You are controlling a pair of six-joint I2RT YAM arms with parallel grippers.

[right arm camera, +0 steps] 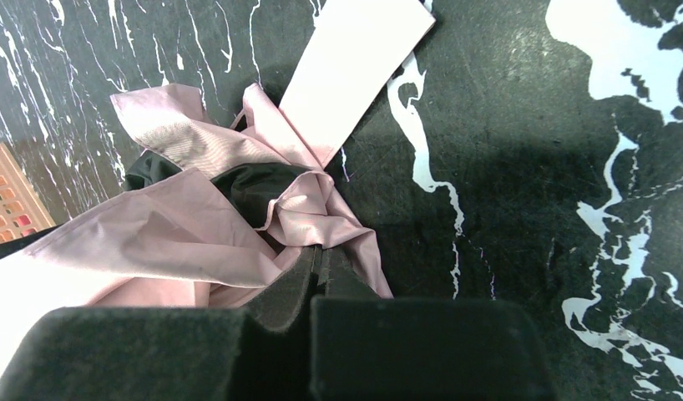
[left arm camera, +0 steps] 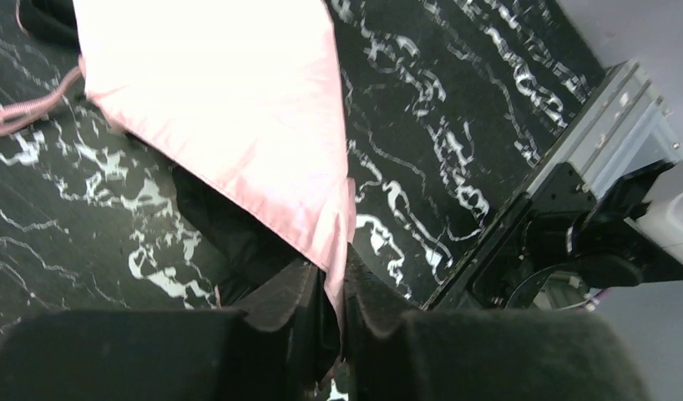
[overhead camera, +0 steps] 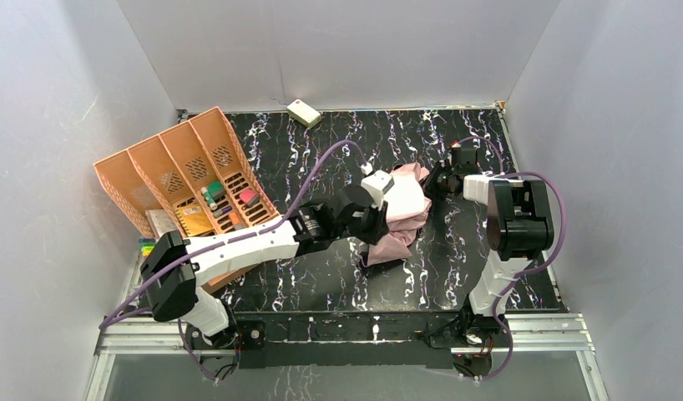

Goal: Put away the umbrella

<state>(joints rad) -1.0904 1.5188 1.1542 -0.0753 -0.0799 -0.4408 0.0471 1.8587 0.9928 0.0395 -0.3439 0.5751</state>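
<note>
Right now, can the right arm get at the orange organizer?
Probably not. The organizer sits far over on the left side, with the umbrella and the outstretched left arm lying between. The right pincer is also shut on the umbrella's pink fabric, so it isn't free.

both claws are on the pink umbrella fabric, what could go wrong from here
1. The left claw pinches only a thin edge of the umbrella fabric; a pull could let it slip out or strain the cloth.
2. The right claw also seems to grip loose fabric, not ribs or handle, so pulling apart may spread the crumpled canopy rather than fold it.
3. The pink strap trails loose and could snag.
</note>
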